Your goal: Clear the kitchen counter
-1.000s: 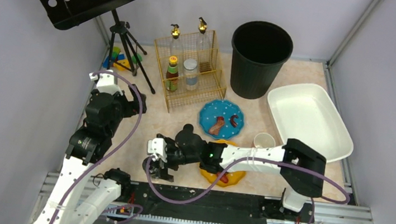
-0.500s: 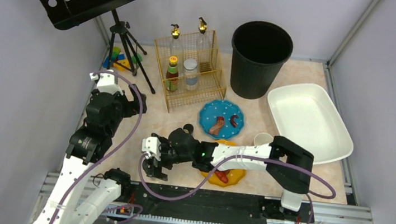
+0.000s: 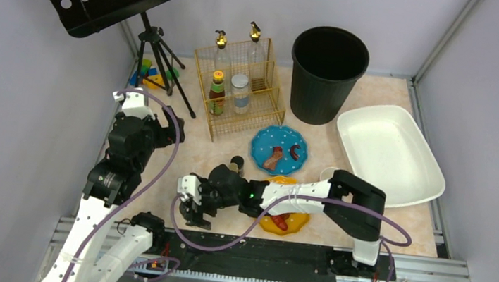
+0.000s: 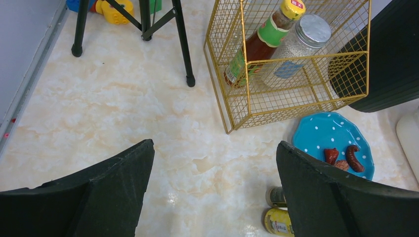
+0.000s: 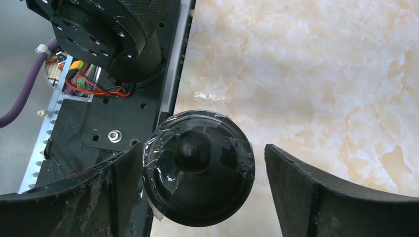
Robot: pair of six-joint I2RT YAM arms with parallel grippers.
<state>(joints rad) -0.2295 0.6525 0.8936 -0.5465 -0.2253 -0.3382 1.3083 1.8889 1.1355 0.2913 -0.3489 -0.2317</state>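
Peach-beige, marble-mottled kitchen counter [image 4: 123,123], glossy.

Both arms are built from white shell links and black cylindrical joint housings, the left arm [image 3: 84,228] and the right arm [image 3: 305,190] alike. A purple-grey cable [image 3: 158,170] runs loose along each, and thin bands tie it to the right arm's white link. A small green light [image 3: 252,195] glows on the right arm's black wrist section. The left claw [image 4: 212,197] has broad, matte black wedge fingers [image 4: 99,197]; the right claw [image 5: 202,192] has the same, scuffed with pale dust. A round black base housing [image 5: 106,29] shows a ring of screw holes, with thin red and black wires [image 5: 106,89] beside it
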